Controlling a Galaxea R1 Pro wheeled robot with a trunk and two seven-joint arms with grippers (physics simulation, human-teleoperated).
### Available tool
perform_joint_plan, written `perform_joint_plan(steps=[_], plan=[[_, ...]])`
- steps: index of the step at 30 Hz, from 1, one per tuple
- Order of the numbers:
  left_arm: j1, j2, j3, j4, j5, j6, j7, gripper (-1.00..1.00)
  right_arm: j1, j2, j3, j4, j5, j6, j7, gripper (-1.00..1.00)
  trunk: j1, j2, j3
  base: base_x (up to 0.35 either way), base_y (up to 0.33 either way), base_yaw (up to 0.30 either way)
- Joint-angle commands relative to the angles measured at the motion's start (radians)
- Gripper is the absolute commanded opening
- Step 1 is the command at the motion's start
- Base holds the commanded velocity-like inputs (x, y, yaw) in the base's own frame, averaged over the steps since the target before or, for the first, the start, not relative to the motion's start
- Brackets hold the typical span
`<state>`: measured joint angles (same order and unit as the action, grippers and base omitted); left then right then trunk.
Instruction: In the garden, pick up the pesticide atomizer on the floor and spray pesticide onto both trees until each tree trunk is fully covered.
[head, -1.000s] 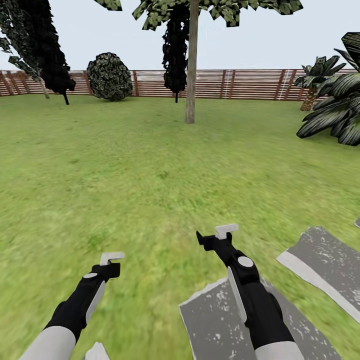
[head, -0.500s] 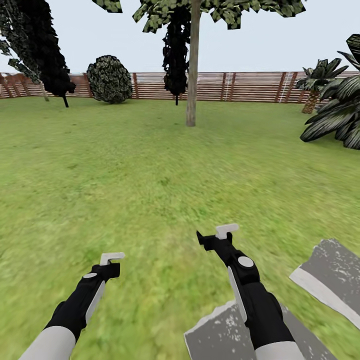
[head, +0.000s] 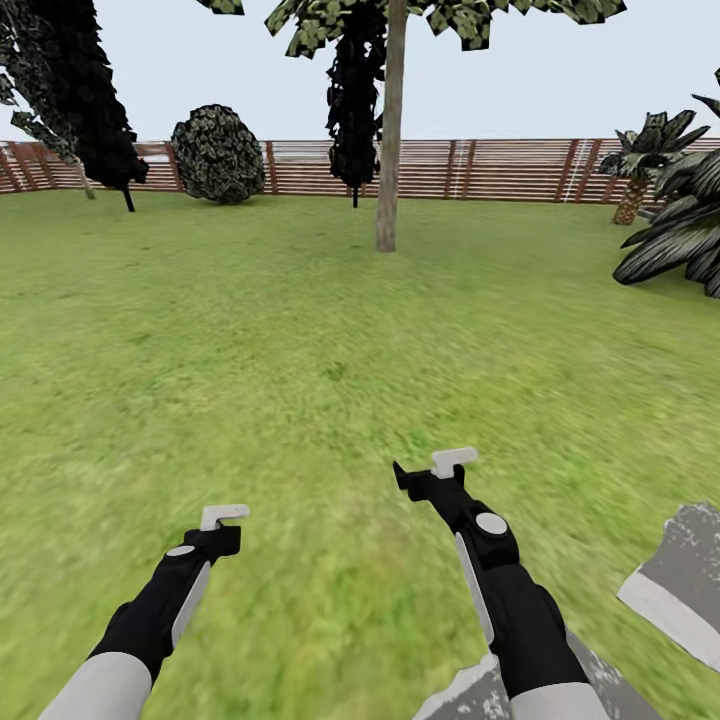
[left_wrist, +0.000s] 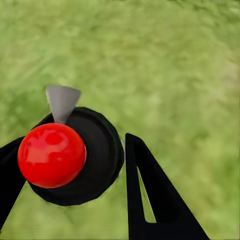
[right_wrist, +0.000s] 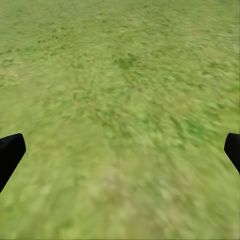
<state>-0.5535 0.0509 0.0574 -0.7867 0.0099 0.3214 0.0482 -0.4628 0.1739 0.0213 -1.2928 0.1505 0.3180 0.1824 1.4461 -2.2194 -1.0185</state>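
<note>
A green lawn (head: 300, 330) runs back to a brown slatted fence (head: 500, 168) under a pale sky. Along the fence, from the left, stand a dark-leaved tree (head: 85, 90), a round bush (head: 217, 153), and another thin dark tree (head: 353, 100). Just right of that, nearer on the grass, rises a grey-brown tree trunk (head: 388, 140), upright, its foliage high up. Palms (head: 670, 220) crowd the right edge, and grey paving slabs (head: 680, 590) lie at the lower right.

Both arms reach forward low over the grass, well apart. The left gripper (head: 222, 518) shows a pale T-shaped tip; its fingers are parted. The right gripper (head: 440, 468) has its fingers (right_wrist: 10, 152) spread wide with only grass between them, holding nothing.
</note>
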Motion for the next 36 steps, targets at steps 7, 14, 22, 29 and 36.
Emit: perform_joint_plan(steps=[7, 14, 22, 29, 36], plan=[[0.000, 0.000, -0.001, 0.000, 0.001, 0.005, 0.002, -1.00, 0.000, 0.001, -0.003, -0.003, 0.011, 0.005, 0.006, 1.00, 0.000, 0.000, -0.001, 0.335, 0.050, 0.000], [0.000, 0.001, 0.000, -0.001, 0.001, 0.004, 0.002, -1.00, 0.000, 0.001, -0.003, -0.003, 0.011, 0.006, 0.006, 1.00, 0.000, 0.000, -0.001, 0.337, 0.002, 0.000], [0.000, 0.001, 0.001, 0.000, 0.001, 0.002, 0.002, -1.00, 0.000, 0.001, -0.002, -0.005, 0.011, 0.005, 0.006, 1.00, 0.000, 0.000, -0.001, 0.338, 0.000, 0.000], [0.000, 0.001, 0.001, 0.000, 0.001, 0.002, 0.002, -1.00, 0.000, 0.001, -0.002, -0.005, 0.011, 0.005, 0.006, 1.00, 0.000, 0.000, -0.001, 0.338, 0.000, 0.000], [0.000, 0.001, 0.001, 0.000, 0.001, 0.002, 0.002, -1.00, 0.000, 0.001, -0.002, -0.006, 0.011, 0.005, 0.006, 1.00, 0.000, 0.000, -0.001, 0.338, 0.000, 0.000]])
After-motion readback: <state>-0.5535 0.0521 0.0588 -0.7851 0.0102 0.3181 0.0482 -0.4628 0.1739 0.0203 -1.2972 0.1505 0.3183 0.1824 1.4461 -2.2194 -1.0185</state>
